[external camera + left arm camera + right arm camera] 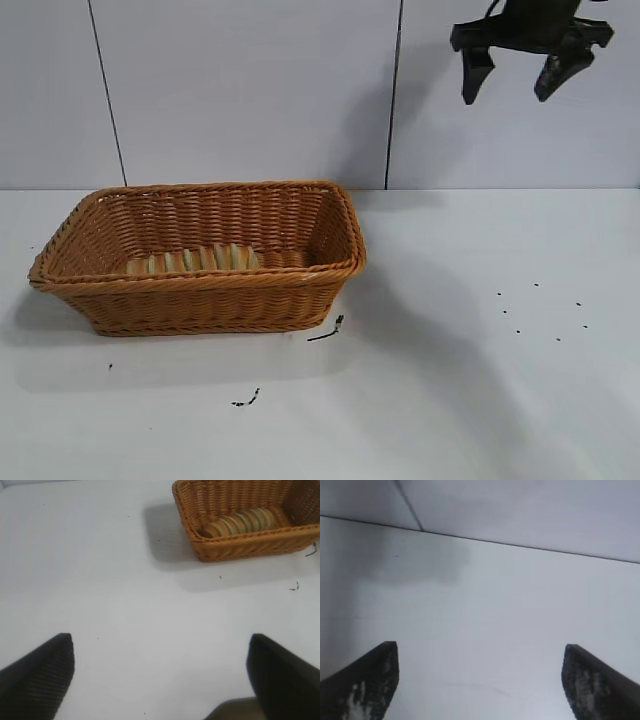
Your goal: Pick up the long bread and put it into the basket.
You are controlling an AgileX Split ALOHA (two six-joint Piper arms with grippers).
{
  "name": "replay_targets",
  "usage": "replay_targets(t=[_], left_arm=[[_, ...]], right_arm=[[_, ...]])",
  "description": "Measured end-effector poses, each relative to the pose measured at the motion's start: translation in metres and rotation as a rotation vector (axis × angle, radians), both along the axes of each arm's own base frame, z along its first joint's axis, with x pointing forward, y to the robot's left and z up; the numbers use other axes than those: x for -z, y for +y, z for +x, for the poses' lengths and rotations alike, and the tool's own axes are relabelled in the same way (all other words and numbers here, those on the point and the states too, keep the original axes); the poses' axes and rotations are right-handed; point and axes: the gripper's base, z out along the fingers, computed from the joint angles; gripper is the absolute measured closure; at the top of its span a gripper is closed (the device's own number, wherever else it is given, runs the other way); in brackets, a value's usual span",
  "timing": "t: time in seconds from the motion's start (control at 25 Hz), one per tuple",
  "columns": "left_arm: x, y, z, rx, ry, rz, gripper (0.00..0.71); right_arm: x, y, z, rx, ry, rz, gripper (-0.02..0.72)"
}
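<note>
The long bread (pixel 195 260), tan with golden crosswise stripes, lies inside the wicker basket (pixel 200 290) on the left half of the white table; the left wrist view shows the same bread (pixel 240 522) in the basket (pixel 240 547) from closer up. High at the top right of the exterior view hangs my right gripper (pixel 518 92), open, well above the table and far from the basket, with nothing between its fingers (pixel 377 680). My left gripper (pixel 161 645) is open over bare table, away from the basket, and is not in the exterior view.
Small dark scraps (pixel 327 331) lie just in front of the basket's right corner, another scrap (pixel 246 399) nearer the front, and dark specks (pixel 540 310) dot the right side. The white table (pixel 480 400) meets a panelled white wall (pixel 250 90) behind.
</note>
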Motion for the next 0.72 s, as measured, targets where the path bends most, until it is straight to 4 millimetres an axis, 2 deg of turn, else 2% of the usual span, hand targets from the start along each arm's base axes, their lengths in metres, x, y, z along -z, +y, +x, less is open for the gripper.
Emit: replay_targets(t=[0.2,0.36,0.44,0.56,0.72], left_arm=[[0.0,0.0,0.0,0.0,0.0,0.0,0.014],[0.0,0.0,0.0,0.0,0.0,0.0,0.014],[0.0,0.0,0.0,0.0,0.0,0.0,0.014],[0.0,0.0,0.0,0.0,0.0,0.0,0.014],[0.0,0.0,0.0,0.0,0.0,0.0,0.014]], right_arm=[[-0.012,0.0,-0.007,-0.001,-0.009,0.006,0.094],[-0.027,0.0,-0.03,-0.007,0.019,0.0,0.094],[-0.036,-0.001,-0.048,-0.008,0.039,-0.001,0.094],[-0.049,-0.002,-0.087,-0.012,0.082,-0.004,0.094],[-0.069,-0.003,-0.152,-0.013,0.104,-0.004,0.094]])
